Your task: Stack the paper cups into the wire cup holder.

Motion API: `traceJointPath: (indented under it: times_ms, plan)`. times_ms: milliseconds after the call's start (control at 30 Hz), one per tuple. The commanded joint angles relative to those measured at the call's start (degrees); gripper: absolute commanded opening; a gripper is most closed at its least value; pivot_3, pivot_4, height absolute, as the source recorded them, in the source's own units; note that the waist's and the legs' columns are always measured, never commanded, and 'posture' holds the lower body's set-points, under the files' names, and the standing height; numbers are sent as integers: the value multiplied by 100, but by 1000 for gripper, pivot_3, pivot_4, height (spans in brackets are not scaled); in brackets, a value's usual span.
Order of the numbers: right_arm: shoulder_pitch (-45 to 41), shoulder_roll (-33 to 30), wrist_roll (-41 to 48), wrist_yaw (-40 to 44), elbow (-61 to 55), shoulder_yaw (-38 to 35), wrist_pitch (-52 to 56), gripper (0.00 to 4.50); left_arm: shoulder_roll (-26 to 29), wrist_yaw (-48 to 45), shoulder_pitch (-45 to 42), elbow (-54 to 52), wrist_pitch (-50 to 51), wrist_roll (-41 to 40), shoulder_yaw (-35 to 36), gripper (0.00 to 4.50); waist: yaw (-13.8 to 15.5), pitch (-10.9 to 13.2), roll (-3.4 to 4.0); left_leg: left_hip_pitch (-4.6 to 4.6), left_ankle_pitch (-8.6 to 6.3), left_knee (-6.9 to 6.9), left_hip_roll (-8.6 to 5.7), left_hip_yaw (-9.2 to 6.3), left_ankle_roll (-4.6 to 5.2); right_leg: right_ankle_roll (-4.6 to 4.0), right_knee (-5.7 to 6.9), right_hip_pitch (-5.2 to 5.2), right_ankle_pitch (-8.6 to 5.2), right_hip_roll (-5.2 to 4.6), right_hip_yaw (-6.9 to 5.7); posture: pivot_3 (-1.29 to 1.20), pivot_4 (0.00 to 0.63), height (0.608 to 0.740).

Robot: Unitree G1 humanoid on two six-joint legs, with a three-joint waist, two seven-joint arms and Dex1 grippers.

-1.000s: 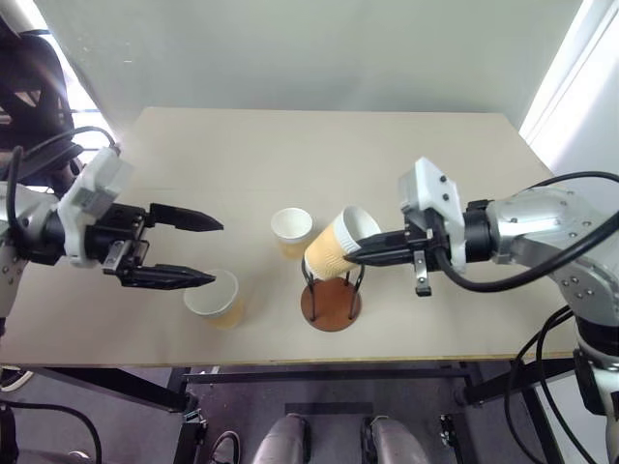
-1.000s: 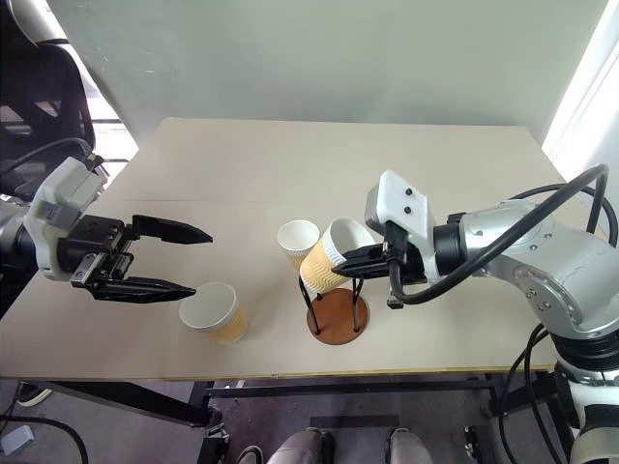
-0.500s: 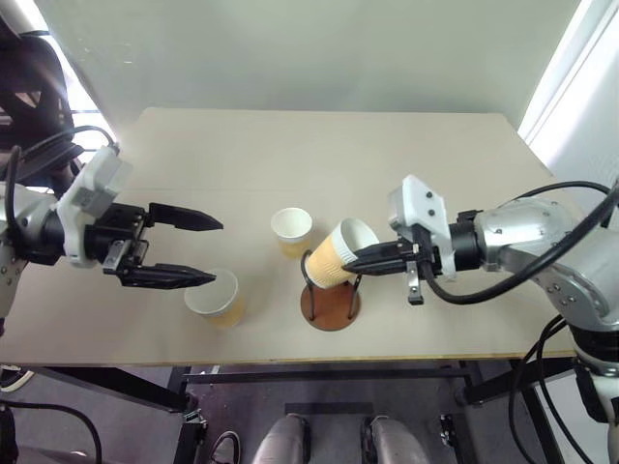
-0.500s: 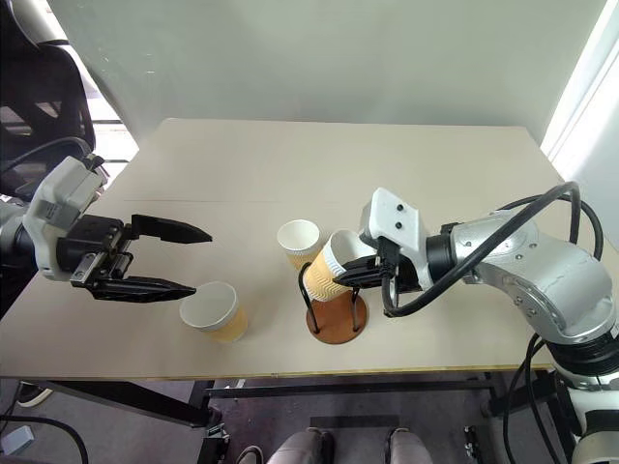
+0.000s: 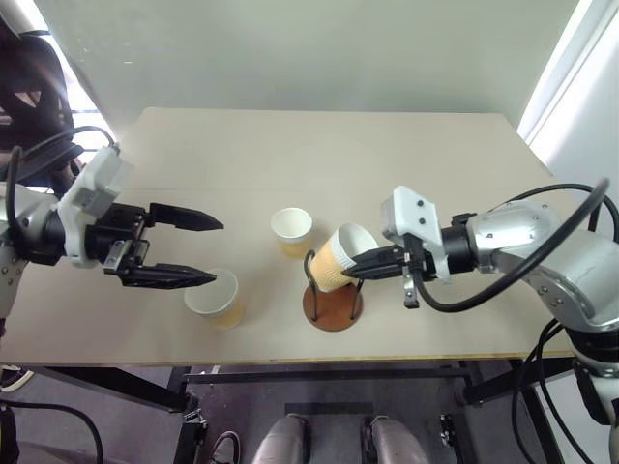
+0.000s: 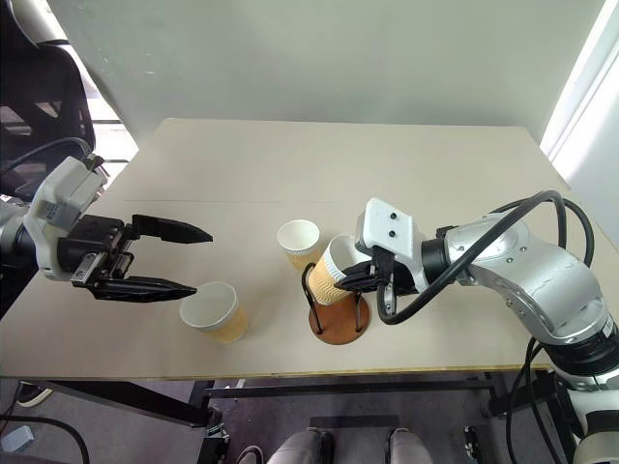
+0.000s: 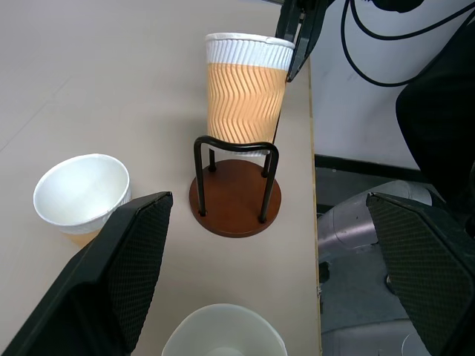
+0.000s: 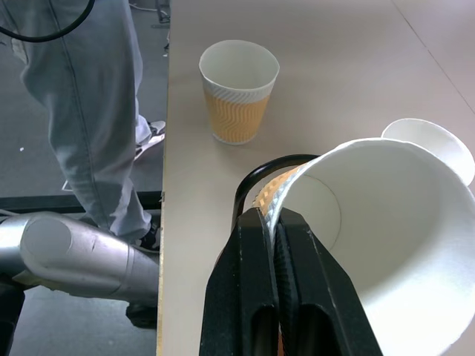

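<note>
My right gripper (image 5: 354, 273) is shut on the rim of a paper cup (image 5: 338, 261), one finger inside it and one outside. This tan, white-rimmed cup hangs tilted, its bottom between the black wire loops of the wire cup holder (image 5: 331, 309) and just above the brown disc base (image 7: 234, 200). A second paper cup (image 5: 291, 230) stands upright just behind and left of the holder. A third paper cup (image 5: 215, 296) stands near the front edge. My left gripper (image 5: 215, 251) hovers open just left of the third cup, holding nothing.
The beige table (image 5: 319, 145) has free room at the back and on the right. The holder stands close to the front edge (image 5: 329, 360). In the right wrist view a person's trouser leg (image 8: 96, 126) shows beyond that edge.
The held cup has sunk a little and stands more upright, its bottom now between the wire loops. The left gripper has not moved.
</note>
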Motion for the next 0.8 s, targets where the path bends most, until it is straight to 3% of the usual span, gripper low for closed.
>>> traceJointPath:
  times_ms: [33, 367, 600, 800]
  plan:
    - [-45, -26, -85, 54, -137, -2, -117, 555, 66, -32, -53, -154, 1, -11, 199, 4500, 0, 0, 0, 0, 0, 0, 0, 0, 0, 0, 0, 0, 0, 0, 0, 0, 150, 740]
    - [-212, -162, -323, 157, 21, -54, -351, 3974, 171, -224, -255, 130, -205, 243, 17, 4500, 0, 0, 0, 0, 0, 0, 0, 0, 0, 0, 0, 0, 0, 0, 0, 0, 150, 740]
    - [-279, -765, -465, 361, 372, -677, -673, 3974, 935, -266, -579, 648, -1141, 482, -979, 4500, 7, 1, -1, -5, -14, -1, -1, 0, -21, -4, -7, -2, 2, 0, 3, 0, 150, 740]
    - [-577, -1215, 687, 811, 765, -2343, -465, 3974, 1462, -266, -727, 999, -1885, 644, -2057, 4500, 11, 1, 0, -15, -24, -9, -1, -1, -34, -4, -10, -14, -1, -1, 4, 0, 150, 740]
